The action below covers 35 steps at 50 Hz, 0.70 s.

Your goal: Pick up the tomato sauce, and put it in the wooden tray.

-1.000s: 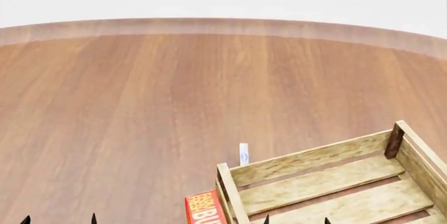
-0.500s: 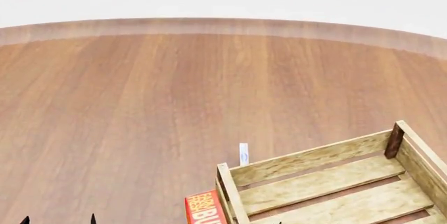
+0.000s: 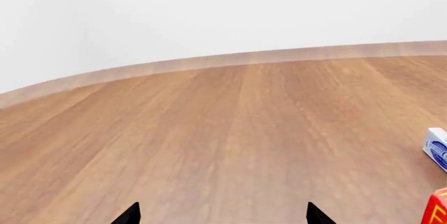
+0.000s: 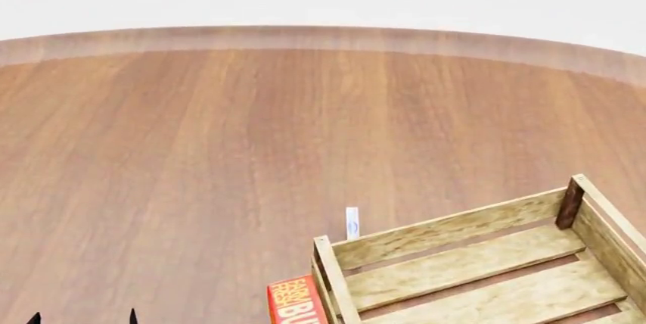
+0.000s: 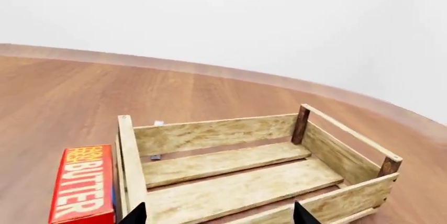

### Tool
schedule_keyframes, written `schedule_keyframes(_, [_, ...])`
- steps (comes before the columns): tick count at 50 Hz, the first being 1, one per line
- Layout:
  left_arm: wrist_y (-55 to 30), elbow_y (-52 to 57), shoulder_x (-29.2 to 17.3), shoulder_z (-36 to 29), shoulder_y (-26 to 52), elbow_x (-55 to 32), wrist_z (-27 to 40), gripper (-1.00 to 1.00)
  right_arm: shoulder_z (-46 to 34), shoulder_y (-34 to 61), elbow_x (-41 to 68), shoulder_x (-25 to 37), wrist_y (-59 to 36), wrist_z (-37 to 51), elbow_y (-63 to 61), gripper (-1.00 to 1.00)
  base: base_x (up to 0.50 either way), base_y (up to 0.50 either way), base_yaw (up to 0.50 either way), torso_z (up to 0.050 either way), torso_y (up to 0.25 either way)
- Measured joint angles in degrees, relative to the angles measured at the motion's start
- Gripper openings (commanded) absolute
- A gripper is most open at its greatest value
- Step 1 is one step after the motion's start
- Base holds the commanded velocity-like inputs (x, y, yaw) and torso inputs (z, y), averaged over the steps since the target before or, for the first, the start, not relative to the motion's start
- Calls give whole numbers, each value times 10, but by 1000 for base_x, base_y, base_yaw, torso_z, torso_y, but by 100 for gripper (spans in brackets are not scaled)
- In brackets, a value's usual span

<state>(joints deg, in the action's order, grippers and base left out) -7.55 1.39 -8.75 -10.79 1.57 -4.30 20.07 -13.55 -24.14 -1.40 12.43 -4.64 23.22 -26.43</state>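
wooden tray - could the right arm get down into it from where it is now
Probably yes. In the right wrist view the right gripper hangs open by the wooden tray, whose inside shows nothing in it. The butter box lies outside its end wall, off the path.

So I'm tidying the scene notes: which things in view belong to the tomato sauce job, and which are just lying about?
Part of the job:
- wooden tray, empty inside
- tomato sauce: not in any view

Just lying about:
- red butter box, lying against the tray's outer end wall
- small white-and-blue carton, behind the tray
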Motion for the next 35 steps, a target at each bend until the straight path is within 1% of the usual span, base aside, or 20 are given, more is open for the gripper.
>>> schedule_keyframes(9, [-2,3,-3,-3,0,-3,4,100,-3,-70,-16,16,59,24,-10,100,0,0,0,0,0])
schedule_keyframes(19, [-2,3,-6,-7,0,-7,9,100,-6,-120,-10,31,111,34,4,100,0,0,0,0,0])
schedule_keyframes(25, [0,1,-7,-8,1,-9,11,100,-11,-132,2,35,130,35,31,100,0,0,0,0,0])
schedule_keyframes(35, [5,-5,-10,-11,3,-13,13,100,-19,-125,27,31,146,32,101,100,0,0,0,0,0])
